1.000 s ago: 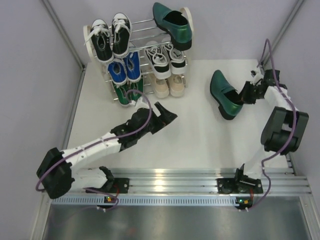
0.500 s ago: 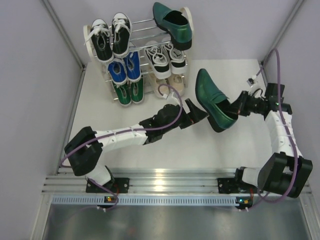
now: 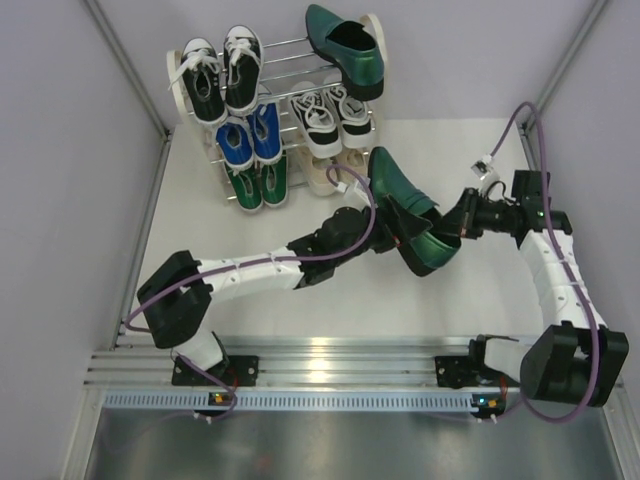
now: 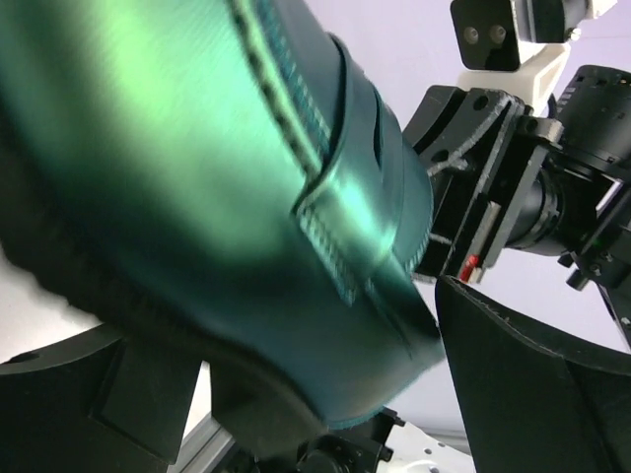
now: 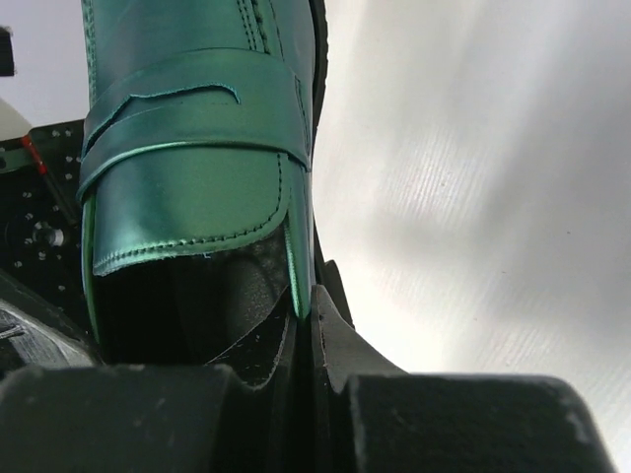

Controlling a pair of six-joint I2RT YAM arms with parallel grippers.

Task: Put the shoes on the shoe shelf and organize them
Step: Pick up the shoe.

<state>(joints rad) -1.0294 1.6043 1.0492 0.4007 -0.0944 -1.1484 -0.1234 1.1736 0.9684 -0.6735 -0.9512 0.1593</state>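
A glossy dark green dress shoe hangs above the table's middle, toe pointing toward the shoe shelf. My right gripper is shut on the side wall of its opening, which shows close up in the right wrist view as the shoe pinched in the gripper. My left gripper is open, with its fingers on either side of the shoe's rear half. In the left wrist view the shoe fills the space between the wide fingers. Its mate lies on the shelf's top tier.
The shelf also holds black-and-white sneakers, blue sneakers, green sneakers, white-and-black sneakers and beige sneakers. Grey walls close in left, right and behind. An aluminium rail runs along the near edge.
My right gripper has lifted the green dress shoe and carried it left toward the table's middle. My left arm has swung right, and its open fingers now stand around the shoe.
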